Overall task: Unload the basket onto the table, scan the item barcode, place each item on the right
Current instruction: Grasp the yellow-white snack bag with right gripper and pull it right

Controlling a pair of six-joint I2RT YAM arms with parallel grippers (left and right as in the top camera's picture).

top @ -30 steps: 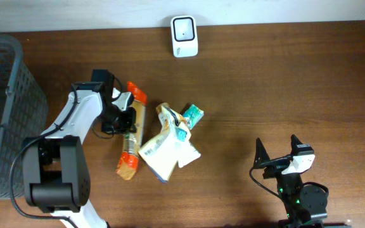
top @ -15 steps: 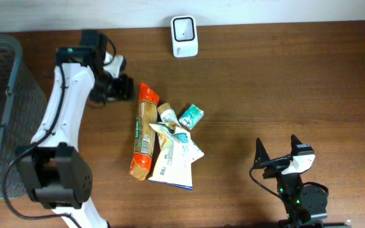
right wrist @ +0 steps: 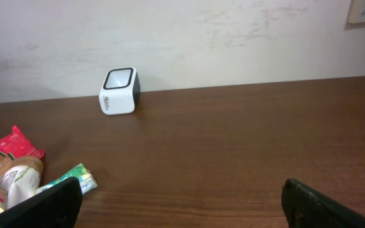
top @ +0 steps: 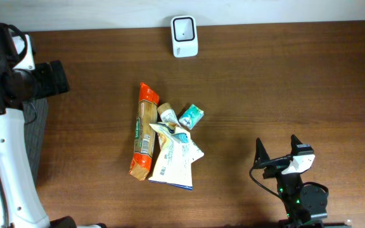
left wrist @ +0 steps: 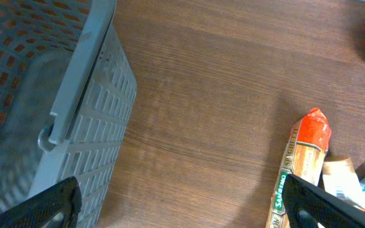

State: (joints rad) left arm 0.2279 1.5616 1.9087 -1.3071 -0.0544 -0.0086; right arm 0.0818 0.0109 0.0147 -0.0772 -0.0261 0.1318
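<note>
Brown wooden table (top: 296, 82) carries the item pile: a long orange-capped packet (top: 143, 140), a white pouch (top: 173, 163) and a small teal packet (top: 191, 116), all touching. I see the left gripper (top: 49, 79) spread and empty beside the grey basket (left wrist: 75, 126), well apart from the pile. The right gripper (top: 277, 152) is likewise spread and empty. The white scanner (top: 184, 36) stands at the far edge.

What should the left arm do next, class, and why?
Probably bring the left tool over to the long orange-tipped packet and lower onto it: the tool is open and empty by the basket, and nothing faces the scanner yet.
</note>
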